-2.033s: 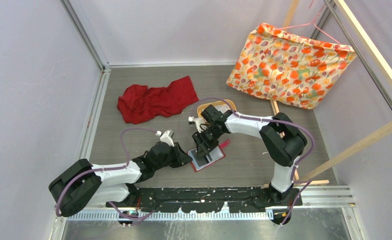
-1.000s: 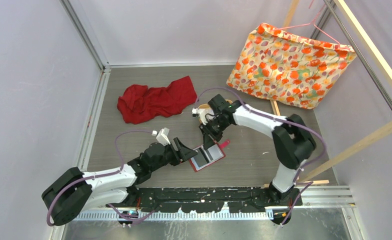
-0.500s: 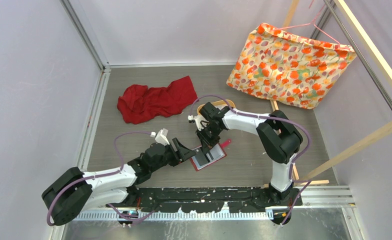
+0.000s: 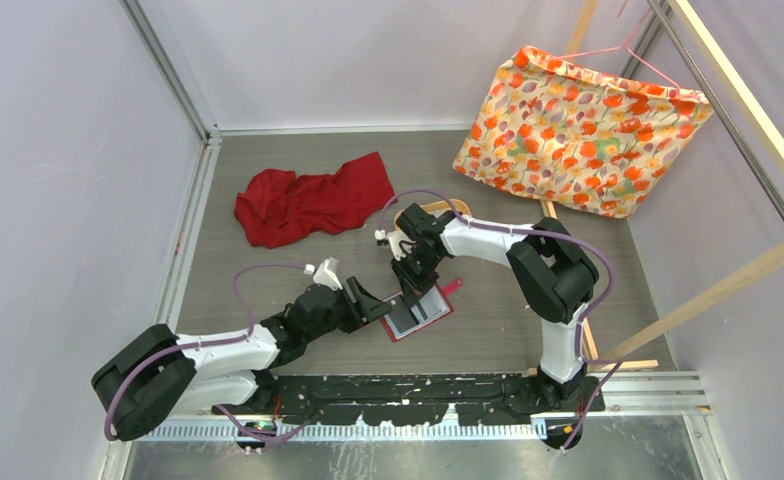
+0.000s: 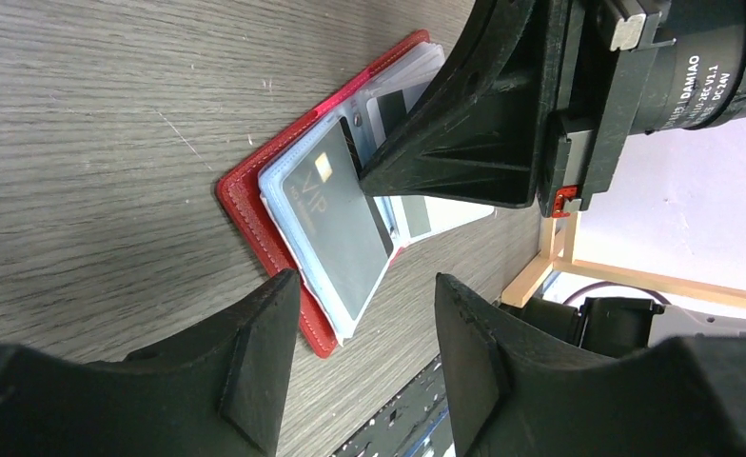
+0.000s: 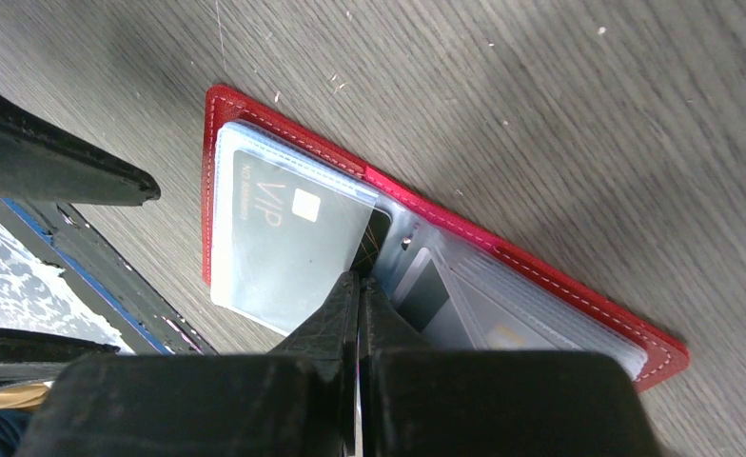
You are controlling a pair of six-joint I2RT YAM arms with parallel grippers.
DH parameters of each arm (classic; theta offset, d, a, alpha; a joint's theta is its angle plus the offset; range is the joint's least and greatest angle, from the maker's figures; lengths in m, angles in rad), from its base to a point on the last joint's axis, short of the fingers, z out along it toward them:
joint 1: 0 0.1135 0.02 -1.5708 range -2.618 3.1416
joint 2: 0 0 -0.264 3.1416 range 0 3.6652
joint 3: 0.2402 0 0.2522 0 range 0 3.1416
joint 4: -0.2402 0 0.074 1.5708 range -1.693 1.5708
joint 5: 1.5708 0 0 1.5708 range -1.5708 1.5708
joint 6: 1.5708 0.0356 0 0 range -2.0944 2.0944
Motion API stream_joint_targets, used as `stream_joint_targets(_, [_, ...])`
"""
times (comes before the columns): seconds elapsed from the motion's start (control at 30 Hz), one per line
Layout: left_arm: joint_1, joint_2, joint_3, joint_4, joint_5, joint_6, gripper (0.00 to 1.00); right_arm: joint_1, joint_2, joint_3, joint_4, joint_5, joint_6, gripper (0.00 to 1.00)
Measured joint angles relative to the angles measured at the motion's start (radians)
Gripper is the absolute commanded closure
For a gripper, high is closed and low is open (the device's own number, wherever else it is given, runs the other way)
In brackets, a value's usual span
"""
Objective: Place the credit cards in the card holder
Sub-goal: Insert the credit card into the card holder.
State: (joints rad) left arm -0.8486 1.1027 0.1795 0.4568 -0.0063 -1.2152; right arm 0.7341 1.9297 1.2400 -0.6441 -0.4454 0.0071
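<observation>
Grey desk carries the red card holder, open flat at frame centre, dark VIP card in its clear pocket. Left pincer spread beside it; right pincer, pressed together, has lowered onto it.

Left wrist: close, low beside card holder, facing across it. Right wrist: close above it. Top external: high, far, facing down; all share it.

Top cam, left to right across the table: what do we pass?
red cloth → left gripper → card holder → floral fabric bag. The right gripper is left out because it sits over the card holder.
</observation>
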Motion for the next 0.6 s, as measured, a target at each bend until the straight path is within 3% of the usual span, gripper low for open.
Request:
stream_joint_targets(0.3, [0.000,0.037,0.000,0.027,0.000,-0.008,0.47,-0.008,0.006,0.015,-0.034,-0.049,-0.060,0.87])
stream_joint_targets(0.6, [0.000,0.119,0.035,0.074,0.029,-0.012,0.52,-0.023,0.006,0.015,-0.071,-0.109,-0.113,0.86])
